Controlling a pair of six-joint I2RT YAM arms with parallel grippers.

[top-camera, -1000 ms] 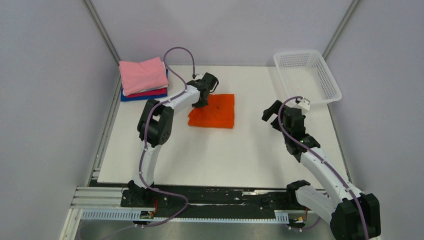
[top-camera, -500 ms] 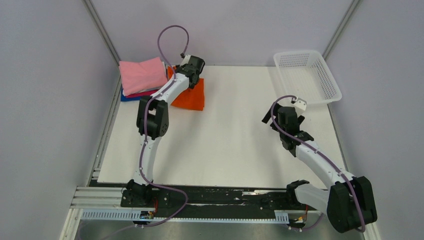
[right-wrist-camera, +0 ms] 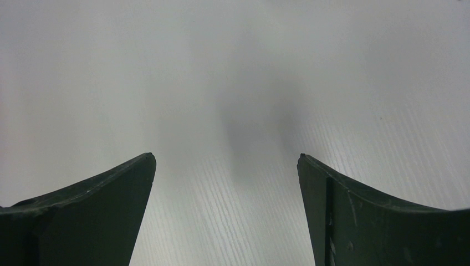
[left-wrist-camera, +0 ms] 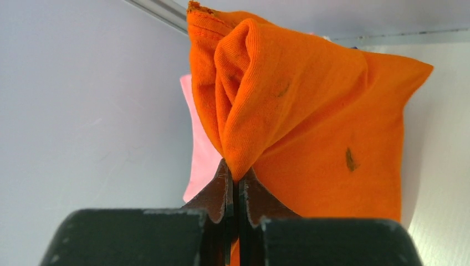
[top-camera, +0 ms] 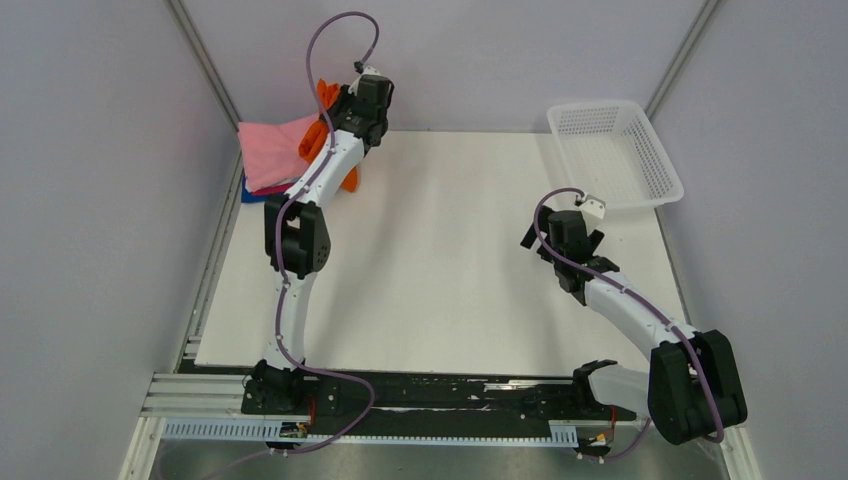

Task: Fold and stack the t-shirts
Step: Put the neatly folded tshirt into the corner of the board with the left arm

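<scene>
White tabletop (top-camera: pixel 450 300) runs away from the near edge where I am bolted down, with grey walls (top-camera: pixel 100 200) closing it in. Nearest, on my right side, my right gripper (right-wrist-camera: pixel 227 158) hovers low over bare board, its fingers spread wide with nothing between them. Farther out and across to the left, my left arm (top-camera: pixel 300 200) reaches toward the far left corner. There my left gripper (left-wrist-camera: pixel 236 174) is pressed tight on a bunched fold of the orange t-shirt (left-wrist-camera: pixel 321 122). The cloth rises from the pinch in a puckered ridge and spreads out flatter beyond it, with a few small dark marks on its face. Seen from above, it hangs at the right edge of the stack of folded t-shirts (top-camera: pixel 275 175), partly in front of the pink t-shirt (top-camera: pixel 270 150) on top. I cannot tell whether its lower corner touches the table. Under the pink one show a magenta t-shirt (top-camera: pixel 268 187) and, at the bottom, a blue t-shirt (top-camera: pixel 252 196). Well apart from all this, at the far right corner, a white mesh basket (top-camera: pixel 662 150) sits on the table.
</scene>
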